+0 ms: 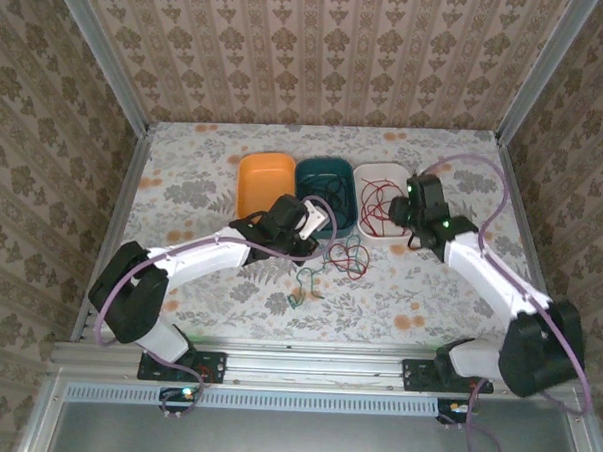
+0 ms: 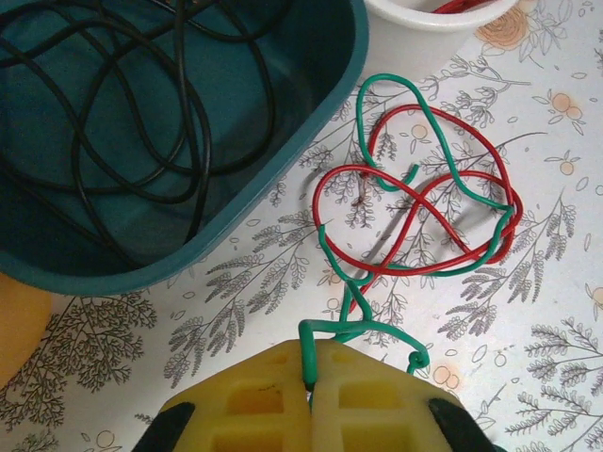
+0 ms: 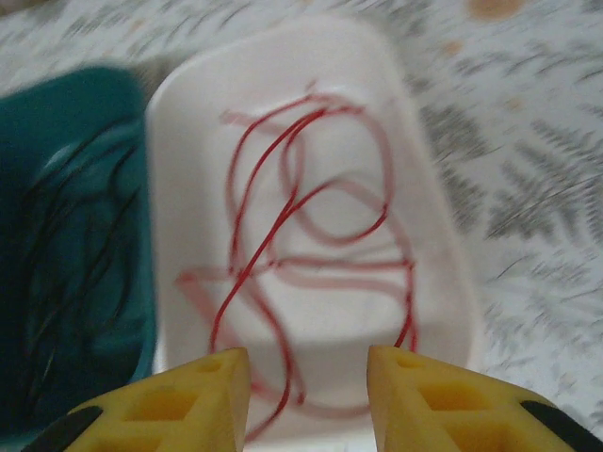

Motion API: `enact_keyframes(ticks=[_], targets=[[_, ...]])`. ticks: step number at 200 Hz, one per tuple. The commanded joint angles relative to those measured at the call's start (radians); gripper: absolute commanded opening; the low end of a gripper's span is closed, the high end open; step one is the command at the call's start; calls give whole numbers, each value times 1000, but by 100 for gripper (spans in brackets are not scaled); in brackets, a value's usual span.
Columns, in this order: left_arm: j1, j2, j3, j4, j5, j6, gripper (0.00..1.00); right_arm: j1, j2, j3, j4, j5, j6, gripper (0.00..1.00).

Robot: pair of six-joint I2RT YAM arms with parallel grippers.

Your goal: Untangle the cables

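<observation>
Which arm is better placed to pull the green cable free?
Left: the left gripper is shut on the green cable; the right gripper hangs open over the white tray, away from it.

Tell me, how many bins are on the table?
3, in a row: orange bin on the left, teal bin in the middle, white bin on the right. None seems hidden.

Walls (image 1: 319, 47) papered in beige damask close me in on three sides, with pale metal posts (image 1: 104, 57) at the corners. My desk (image 1: 194, 156) wears a white cloth printed with grey leaves and orange blooms; an aluminium rail (image 1: 305, 364) edges its near side, above what may be grey floor (image 1: 302, 436).
</observation>
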Motion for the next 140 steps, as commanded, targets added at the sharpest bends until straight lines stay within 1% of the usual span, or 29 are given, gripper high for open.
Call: enact_keyframes(ticks=[1,13,25,42,45,52,55,72,93,109,140], targets=[[14,-42,-38,49,-46,-33,0,80,-75,-127,-29,-150,-56,38],[21,-46,-55,77,-57,-46,0,134,-99,-179,-8,-181,-46,39],[22,-42,-62,91,-71,-55,0,169,-86,-200,4,-193,-21,40],[23,-21,-48,80,-73,-46,0,203,-32,-198,9,-154,18,40],[22,-15,-42,77,-70,-39,6,207,-23,-197,12,-149,23,40],[15,-3,-28,58,-66,-20,23,212,-1,-193,18,-136,34,40],[10,1,-21,51,-68,-12,27,214,8,-191,20,-126,39,40],[-28,21,14,20,-94,50,39,216,50,-180,23,-69,80,39],[-72,41,50,5,-101,98,62,216,102,-172,45,-35,112,37],[-94,56,74,3,-98,116,65,216,139,-164,52,-13,131,35],[-106,97,116,5,-84,124,65,216,219,-154,85,-2,140,34]])
